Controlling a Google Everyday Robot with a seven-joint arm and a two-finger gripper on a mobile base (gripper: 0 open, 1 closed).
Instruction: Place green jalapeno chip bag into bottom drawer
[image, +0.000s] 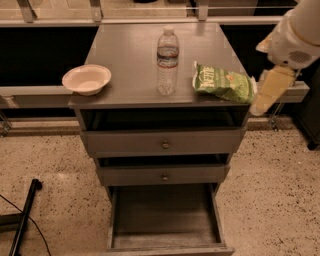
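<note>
**Bag lies just left of the pincer, long side across**

The chip bag (222, 82) lies flat on the right front corner of the desk (130, 50). Its long axis runs left to right in the view, dipping a little toward the front at the right end. The pincer (265, 94) hangs off the desk's right edge, just beside that right end. I cannot tell whether the two touch, but the pincer is released. Nothing shows in its hold.

So the bag sits near the pincer, on its left in the view, with its short end turned toward it. In my judgement the grasp is the step in hand. The pincer should come over the bag and close across its narrow width, not along its length. The bottle (167, 60) stands just left of the bag, so there is little room on that side. The bowl (86, 79) is well apart. The bottom drawer (165, 215) is pulled out, below the desk's front edge.
</note>
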